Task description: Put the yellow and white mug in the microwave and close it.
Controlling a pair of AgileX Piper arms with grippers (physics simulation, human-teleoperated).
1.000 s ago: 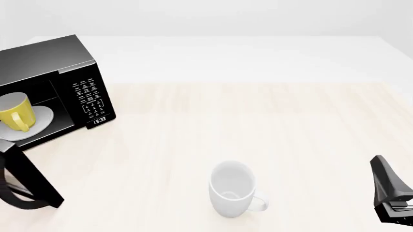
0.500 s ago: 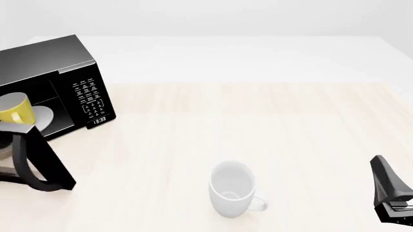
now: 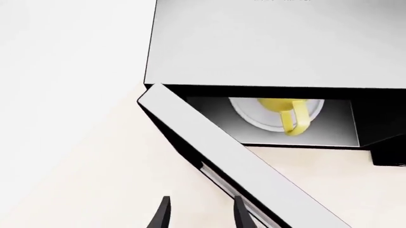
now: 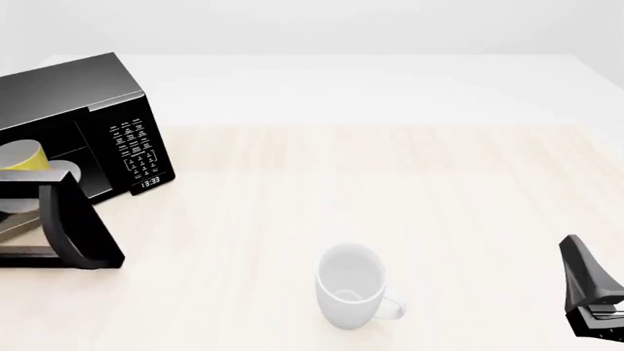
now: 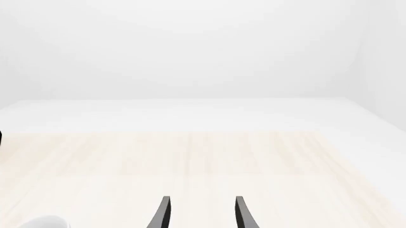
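The yellow and white mug [image 3: 288,113] stands on the white turntable plate [image 3: 248,114] inside the black microwave [image 4: 107,121]. In the front view only the mug's top [image 4: 25,157] shows behind the door. The glass-window door [image 4: 69,219] stands partly open, swung out from the microwave's left side; in the left wrist view it [image 3: 235,164] crosses in front of the cavity. My left gripper [image 3: 199,216] is open and empty, with one fingertip [image 3: 240,213] close beside the door's outer face. My right gripper [image 4: 590,296] is open and empty at the near right, its fingers [image 5: 163,213] over bare table.
A larger all-white mug [image 4: 349,284] stands upright near the front middle of the table, handle to the right; its rim [image 5: 44,222] just shows in the right wrist view. The light wooden tabletop [image 4: 410,190] stretches from the microwave to the right arm.
The microwave door has swung further toward the cavity, covering more of the yellow mug in the front view. The right arm and the white mug have not moved.
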